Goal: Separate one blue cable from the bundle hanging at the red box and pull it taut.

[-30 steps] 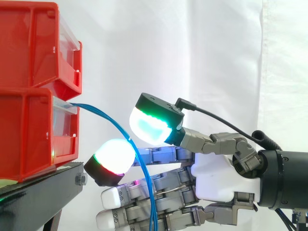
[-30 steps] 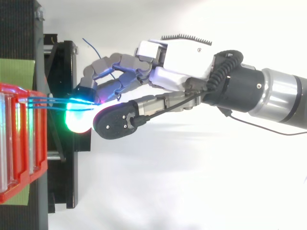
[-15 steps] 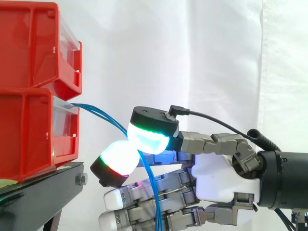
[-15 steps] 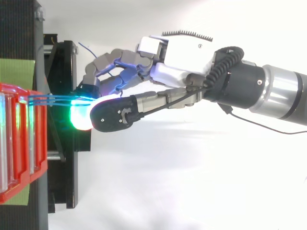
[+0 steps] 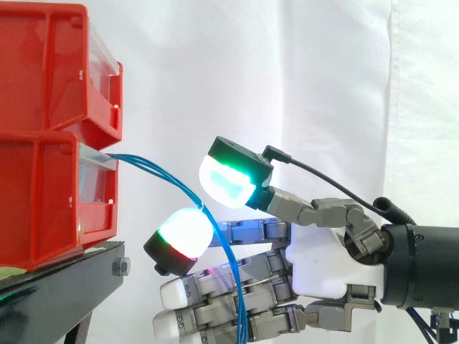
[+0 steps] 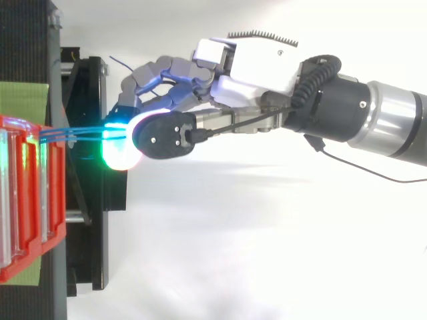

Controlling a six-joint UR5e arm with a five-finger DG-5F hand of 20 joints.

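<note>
blue cables (image 5: 168,178): leave the lower red bin (image 5: 43,208), arc down across the fingers
hand (image 5: 323,261): fingers curled, thumb pad lifted off the fingertip, cables running between, unpinched

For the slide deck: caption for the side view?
Hand at the blue cables drooping from the lower red bin.

Thumb pad (image 5: 228,183) higher above cables (image 5: 169,176)
</note>
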